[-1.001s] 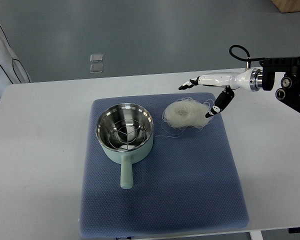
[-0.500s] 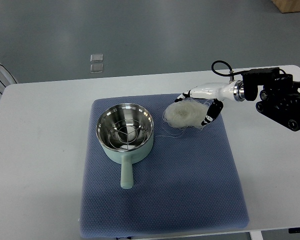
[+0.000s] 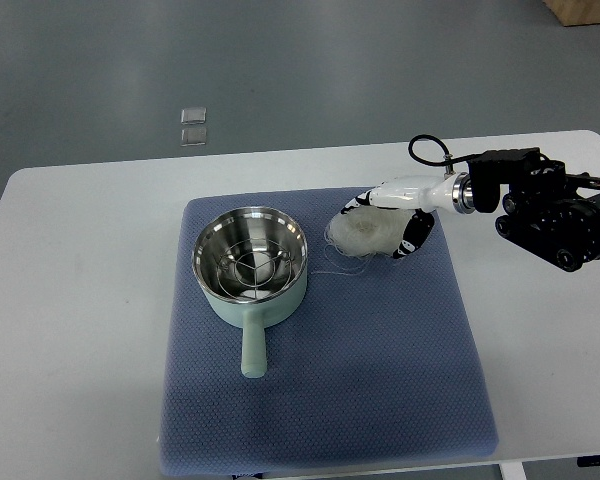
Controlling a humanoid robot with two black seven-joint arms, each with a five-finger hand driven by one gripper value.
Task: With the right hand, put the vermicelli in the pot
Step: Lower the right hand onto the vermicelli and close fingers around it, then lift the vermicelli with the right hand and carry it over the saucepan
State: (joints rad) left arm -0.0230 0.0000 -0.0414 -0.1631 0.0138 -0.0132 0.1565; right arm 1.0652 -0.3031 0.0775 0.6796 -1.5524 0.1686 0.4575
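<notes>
Fingers (image 3: 352, 206) of the right hand (image 3: 385, 215) spread around the vermicelli (image 3: 373, 230): white digits arched over its far edge, the dark-tipped thumb pressed at its right side, contact on both sides but not clearly closed into a firm grip. Cannot tell whether the bundle is lifted at all; seems to lie on the mat. Right arm (image 3: 550, 208) reaching in from the right edge, black housing, a metal wrist ring and a looped black cable above it.

Counted from largest down: one white desk (image 3: 80, 300) with rounded corners, filling most of the view against a grey floor. One blue quilted mat (image 3: 380, 380), roughly square, spread over the middle of the desk. One pot (image 3: 249, 262), pale mint green outside and shiny steel inside, with a round wire rack sitting in it and a single straight handle (image 3: 251, 350) pointing toward the near edge; placed on the left far part of the mat. One nest of vermicelli, just right of the pot and apart from it, on the far part of the mat.

Vermicelli: a round, flattish, translucent white tangle, denser in the middle, with loose thin strands straying out at the left toward the pot rim. Two small pale square tiles (image 3: 192, 124) on the floor beyond the desk.
</notes>
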